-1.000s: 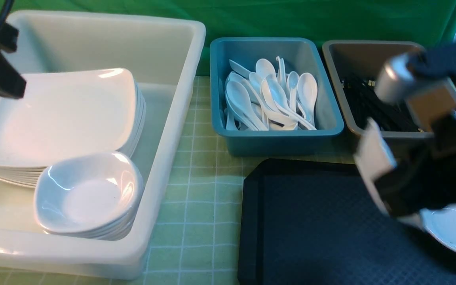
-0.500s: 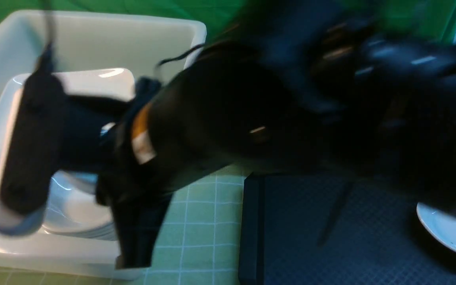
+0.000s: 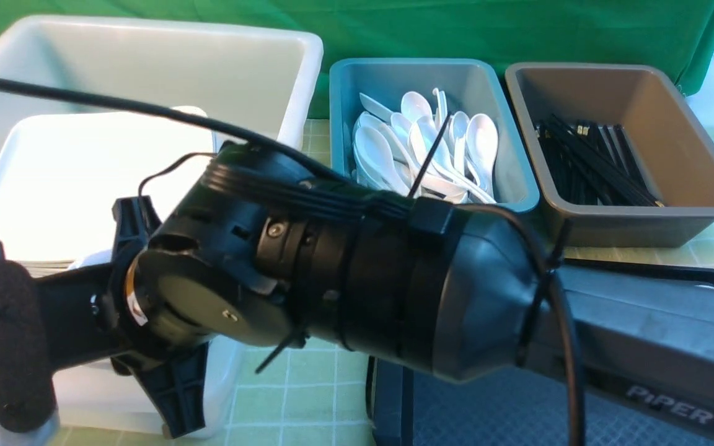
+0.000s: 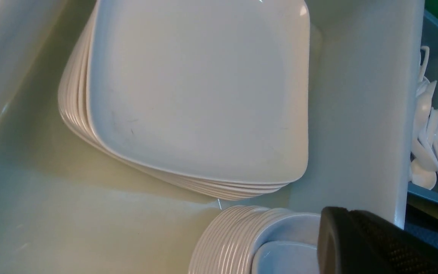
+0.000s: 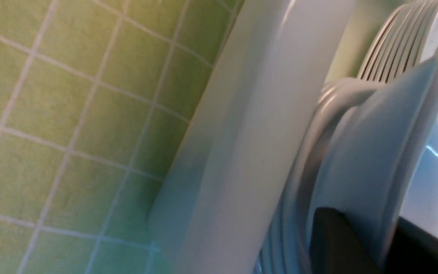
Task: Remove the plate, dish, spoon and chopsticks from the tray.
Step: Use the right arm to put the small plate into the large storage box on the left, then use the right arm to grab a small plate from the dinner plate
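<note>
Having swung off the tray (image 3: pixel 391 402) a second ago, the right end effector (image 5: pixel 378 247) now hangs over the white tub (image 3: pixel 295 80) at ten o'clock on the bench (image 3: pixel 313 371), the dish (image 5: pixel 386 152) tilted between its fingers (image 5: pixel 337 247) on the stacked dishes (image 5: pixel 397 49), gripped or freed I cannot tell; the fingers are opening.

The right arm (image 3: pixel 642 334) is stretched from the lower right across the front view, with its wrist (image 3: pixel 220 291) at the left end. The right gripper (image 5: pixel 375 247) is seen by its own camera, its dark fingers (image 5: pixel 333 243) set astride the rim of a dish (image 5: pixel 378 144). Whether it is gripped cannot be told. The left gripper is hidden, its jaws closed.
</note>
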Motion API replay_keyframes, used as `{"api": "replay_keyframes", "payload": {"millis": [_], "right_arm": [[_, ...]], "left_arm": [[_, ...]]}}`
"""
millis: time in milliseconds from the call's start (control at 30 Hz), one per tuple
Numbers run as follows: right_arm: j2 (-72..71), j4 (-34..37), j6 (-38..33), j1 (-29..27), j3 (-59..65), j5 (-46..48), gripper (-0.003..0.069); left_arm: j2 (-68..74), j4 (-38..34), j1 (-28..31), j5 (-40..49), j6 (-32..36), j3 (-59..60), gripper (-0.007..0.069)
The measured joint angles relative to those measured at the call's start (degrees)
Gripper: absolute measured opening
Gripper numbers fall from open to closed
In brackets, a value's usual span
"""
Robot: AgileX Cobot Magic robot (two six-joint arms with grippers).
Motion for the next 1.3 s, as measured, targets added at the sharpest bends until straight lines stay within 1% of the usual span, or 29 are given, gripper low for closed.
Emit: {"api": "replay_keyframes", "payload": {"millis": [33,133,167,200,300,467,733,800,833,900,933,967,1000,1033,1067,1100,1133,1167,1233,1267,1300], "right_arm": [[0.0,-0.1,0.0,0.0,0.0,-0.1,0.0147],[0.0,-0.4,0.0,0.1,0.0,-0.1,0.0240],[0.0,-0.5,0.0,0.1,-0.1,-0.1,0.0252],[0.0,-1.1,0.1,0.2,-0.1,0.1,0.0286],[-0.4,-3.3,1.2,0.2,-0.2,0.6,0.0323],[-3.7,-5.9,2.8,0.2,-0.4,3.4,0.0328],[-11.8,-7.2,6.0,0.2,-1.0,8.6,0.0328],[-13.2,-9.0,7.4,0.2,-1.0,12.0,0.0328],[-13.8,-10.8,9.8,0.2,-1.0,14.8,0.0328],[-14.6,-15.9,14.4,0.2,-1.0,20.3,0.0307],[-15.2,-19.6,17.8,0.2,-0.6,23.1,0.0280],[-16.2,-22.9,21.6,-0.1,0.0,24.7,0.0243],[-17.4,-24.8,24.4,-0.6,0.7,25.4,0.0208],[-18.8,-26.0,26.6,-1.8,1.9,25.9,0.0148],[-20.9,-26.1,28.9,-3.7,3.2,26.1,0.0085],[-22.0,-25.8,30.1,-4.4,4.0,26.1,0.0062],[-24.0,-24.8,32.1,-6.7,5.6,26.1,0.0034],[-26.9,-22.0,34.1,-11.4,8.4,26.2,0.0015],[-30.2,-17.7,36.1,-16.3,12.3,26.3,0.0003],[-32.0,-14.8,36.7,-20.2,15.2,26.5,0.0001],[-32.4,-14.2,36.7,-21.8,16.4,26.6,0.0000]], "left_arm": [[0.0,0.0,0.0,0.0,0.0,0.0,0.0000],[0.0,0.0,0.0,0.0,0.0,0.0,0.0000],[0.0,0.0,0.0,0.0,0.0,0.0,0.0000],[0.0,0.0,0.0,0.0,0.0,0.0,0.0000],[0.0,0.0,0.0,0.0,0.0,0.0,0.0000],[0.0,0.0,0.0,0.0,0.0,0.0,0.0000],[0.0,0.0,0.0,0.0,0.2,0.0,0.0000],[0.0,0.0,0.0,0.0,0.2,0.0,0.0000],[0.0,0.0,0.0,0.0,0.2,0.0,0.0000],[0.0,0.0,0.0,0.0,0.2,0.0,0.0000],[0.0,0.0,0.0,0.0,0.2,0.0,0.0000],[0.0,0.0,0.0,0.0,0.2,0.0,0.0000],[0.0,0.0,0.0,0.0,0.2,0.0,0.0000],[0.0,0.0,0.0,0.0,0.2,0.0,0.0000],[0.0,0.0,0.0,0.0,0.2,0.0,0.0000],[0.0,0.0,0.0,0.0,0.2,0.0,0.0000],[0.0,0.1,0.0,0.0,0.2,0.0,0.0000],[0.0,0.1,0.0,0.0,0.2,0.0,0.0000],[0.0,0.1,0.0,0.0,0.2,0.0,0.0000],[0.0,0.1,0.0,0.0,0.2,0.0,0.0000],[0.0,0.1,0.0,0.0,0.2,0.0,0.0000]]}}
